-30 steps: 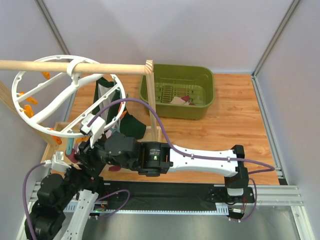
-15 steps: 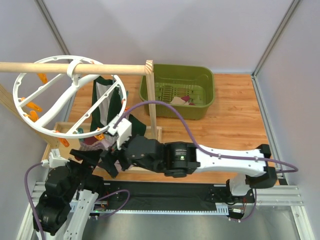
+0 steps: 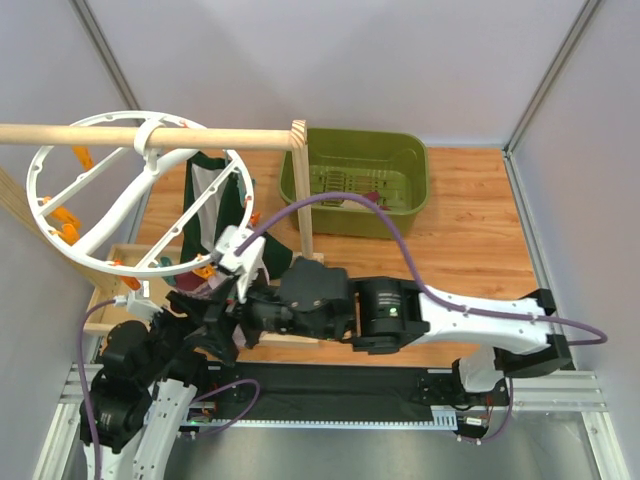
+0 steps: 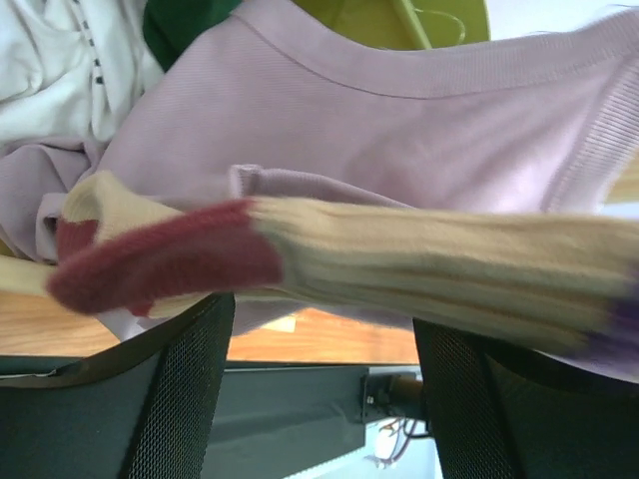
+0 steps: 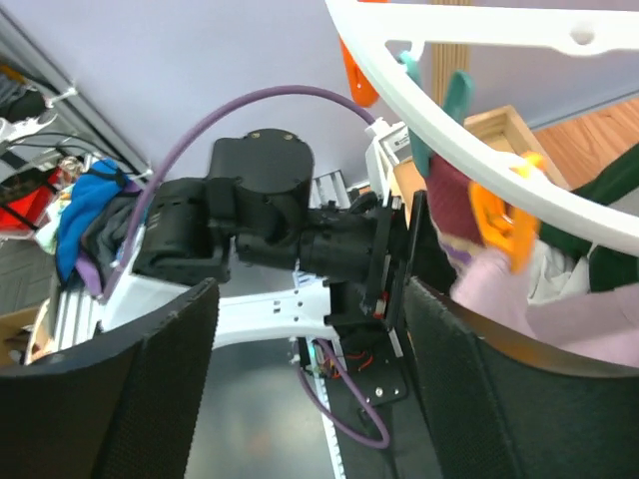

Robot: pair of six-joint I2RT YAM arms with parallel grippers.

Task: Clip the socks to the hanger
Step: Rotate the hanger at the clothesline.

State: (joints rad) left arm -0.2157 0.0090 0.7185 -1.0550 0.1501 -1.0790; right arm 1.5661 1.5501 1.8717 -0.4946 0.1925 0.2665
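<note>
Both the left gripper and right gripper stand spread, holding nothing; the sock hangs by the hanger rim across the left fingers, which may snag it loose.

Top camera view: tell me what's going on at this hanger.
The work is at the round white clip hanger, which hangs from a wooden rod. The left gripper is open, with a cream sock stretched across in front of its fingers, against a mauve garment. The right gripper is open and empty just below the hanger's rim. Something maroon hangs at a teal clip; whether it is a sock is unclear.
</note>
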